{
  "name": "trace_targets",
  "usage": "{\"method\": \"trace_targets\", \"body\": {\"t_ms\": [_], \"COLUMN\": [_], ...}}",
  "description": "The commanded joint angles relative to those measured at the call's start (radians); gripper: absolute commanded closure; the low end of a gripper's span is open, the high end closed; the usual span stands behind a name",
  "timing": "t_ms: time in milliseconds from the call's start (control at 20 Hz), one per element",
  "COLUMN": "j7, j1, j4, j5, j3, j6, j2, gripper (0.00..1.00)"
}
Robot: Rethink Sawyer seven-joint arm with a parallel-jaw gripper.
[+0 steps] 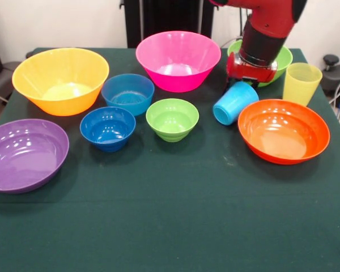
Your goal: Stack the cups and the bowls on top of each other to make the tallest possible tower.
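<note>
The light blue cup (235, 103) lies tipped over at right of centre, its base facing the lower left. My gripper (247, 83) hangs directly over the cup's mouth end, at or touching it. The yellow cup (301, 83) stands upright to the right. Three small bowls sit mid-table: light blue (128, 93), dark blue (107, 128) and lime green (172, 119). Larger bowls surround them: yellow-orange (61, 80), pink (178, 59), purple (24, 154) and orange (283, 130). A green bowl (284, 59) is half hidden behind the arm. Each piece rests separately on the cloth, with no tower in view.
A dark green cloth (175, 215) covers the table, and its front half is bare. The orange bowl sits close beside the tipped cup. The pink bowl is just left of the arm.
</note>
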Motion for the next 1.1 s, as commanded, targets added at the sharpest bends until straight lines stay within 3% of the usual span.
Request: {"method": "trace_targets", "body": {"t_ms": [50,300,650,900,1100], "j7": [0.227,0.257,0.335,0.362,0.409], "j1": [0.070,0.140,0.293,0.320,0.332], "j4": [-0.225,-0.164,-0.168,-0.167,-0.161], "j5": [0.087,0.101,0.153,0.170,0.192], "j3": [-0.073,-0.132,-0.274,-0.306,-0.332], "j6": [0.013,-0.045,-0.062,-0.115,-0.239], "j2": [0.126,0.129,0.212,0.229,0.256], "gripper": [0.00,0.00,0.00,0.00,0.00]}}
